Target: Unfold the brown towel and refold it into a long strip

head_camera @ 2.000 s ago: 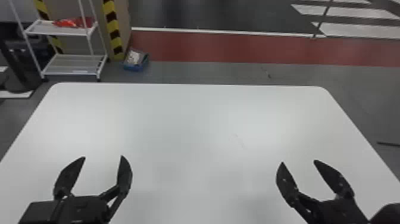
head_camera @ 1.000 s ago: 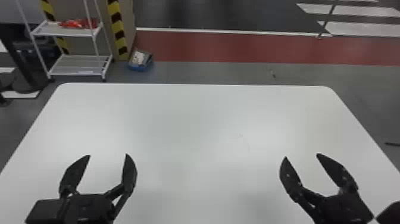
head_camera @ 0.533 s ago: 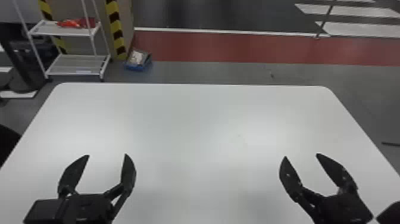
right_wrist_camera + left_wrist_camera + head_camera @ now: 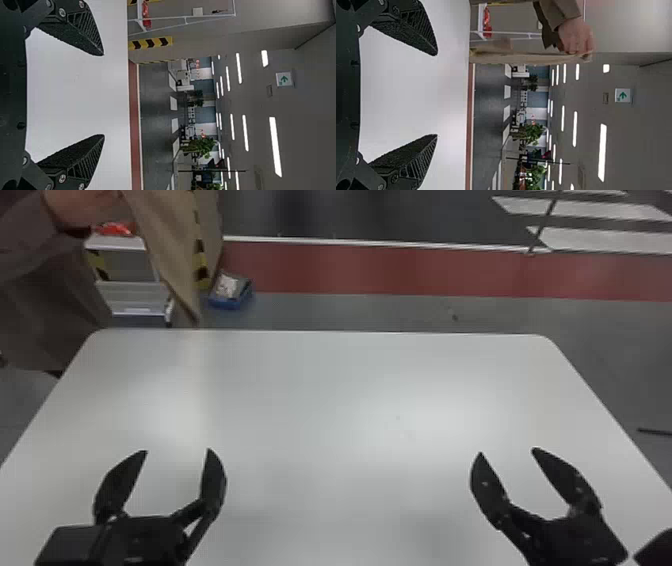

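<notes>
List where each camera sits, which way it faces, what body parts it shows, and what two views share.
Head view: on the robot's head, facing forward and down over the white table; the left gripper, right gripper and a person's hand show.
Left wrist view: on the left wrist, facing out past its gripper's fingers toward ceiling lights; the hand shows.
Right wrist view: on the right wrist, facing out past its gripper's fingers.
Shared: head and left wrist views both show the hand holding the brown towel.

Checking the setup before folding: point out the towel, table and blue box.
Towel (image 4: 172, 255), head view: its hanging cloth, midway down.
Table (image 4: 320, 400), head view: its bare top.
Blue box (image 4: 226, 304), head view: its near wall.
</notes>
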You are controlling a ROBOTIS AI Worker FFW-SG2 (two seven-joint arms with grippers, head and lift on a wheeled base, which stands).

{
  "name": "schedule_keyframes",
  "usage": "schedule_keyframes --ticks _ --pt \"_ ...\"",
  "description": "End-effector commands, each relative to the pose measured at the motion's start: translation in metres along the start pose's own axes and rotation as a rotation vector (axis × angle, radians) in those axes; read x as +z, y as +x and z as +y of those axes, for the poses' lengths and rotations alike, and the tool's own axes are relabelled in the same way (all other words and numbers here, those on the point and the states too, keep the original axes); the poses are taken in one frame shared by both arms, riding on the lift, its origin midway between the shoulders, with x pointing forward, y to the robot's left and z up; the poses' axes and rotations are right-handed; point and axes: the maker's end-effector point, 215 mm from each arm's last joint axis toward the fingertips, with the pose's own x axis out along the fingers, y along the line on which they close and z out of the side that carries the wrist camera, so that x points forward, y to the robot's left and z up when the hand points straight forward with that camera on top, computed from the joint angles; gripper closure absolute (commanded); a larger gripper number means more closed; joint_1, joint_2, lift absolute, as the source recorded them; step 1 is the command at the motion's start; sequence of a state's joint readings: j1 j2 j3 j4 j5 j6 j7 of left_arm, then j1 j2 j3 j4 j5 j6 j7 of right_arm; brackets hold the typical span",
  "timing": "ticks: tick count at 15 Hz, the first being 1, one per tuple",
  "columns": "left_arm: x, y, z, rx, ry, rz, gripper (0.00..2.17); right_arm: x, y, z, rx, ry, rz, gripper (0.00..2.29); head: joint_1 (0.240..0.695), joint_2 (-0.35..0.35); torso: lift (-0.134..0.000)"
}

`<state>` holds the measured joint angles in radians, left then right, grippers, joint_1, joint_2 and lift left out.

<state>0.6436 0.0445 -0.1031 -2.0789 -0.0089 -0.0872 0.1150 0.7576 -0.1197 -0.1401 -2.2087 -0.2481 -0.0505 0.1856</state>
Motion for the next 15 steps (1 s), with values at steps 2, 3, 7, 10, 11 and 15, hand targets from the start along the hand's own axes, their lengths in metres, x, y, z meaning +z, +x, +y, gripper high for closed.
schedule_keyframes --ticks 2,3,7,10,11,15 --pt "0.0002 -0.0002 -0.0007 -0.001 0.0 0.0 0.15 0.0005 -0.001 -0.0008 -0.002 0.0 0.0 0.15 0.695 -0.091 -0.123" --pt "0.0002 -0.0002 -0.0007 -0.001 0.0 0.0 0.15 0.0008 -0.0014 -0.0008 -0.002 0.0 -0.001 0.15 0.695 -0.092 -0.123" --pt "-0.0011 -0.0012 -0.0006 -0.002 0.001 0.003 0.15 -0.0003 -0.0023 -0.0012 -0.003 -0.001 0.003 0.15 0.695 -0.094 -0.123" --pt "-0.0009 -0.0018 -0.0005 -0.003 0.002 0.002 0.15 -0.0012 -0.0038 -0.0012 -0.004 -0.001 0.005 0.15 0.695 -0.094 -0.123" --pt "-0.0018 -0.0018 -0.0005 -0.003 0.002 0.005 0.15 -0.0014 -0.0044 -0.0026 -0.006 -0.001 0.006 0.15 0.695 -0.094 -0.123" --pt "-0.001 -0.0018 -0.0016 -0.006 0.002 0.003 0.15 -0.0021 -0.0055 -0.0041 -0.009 0.002 0.008 0.15 0.695 -0.099 -0.123"
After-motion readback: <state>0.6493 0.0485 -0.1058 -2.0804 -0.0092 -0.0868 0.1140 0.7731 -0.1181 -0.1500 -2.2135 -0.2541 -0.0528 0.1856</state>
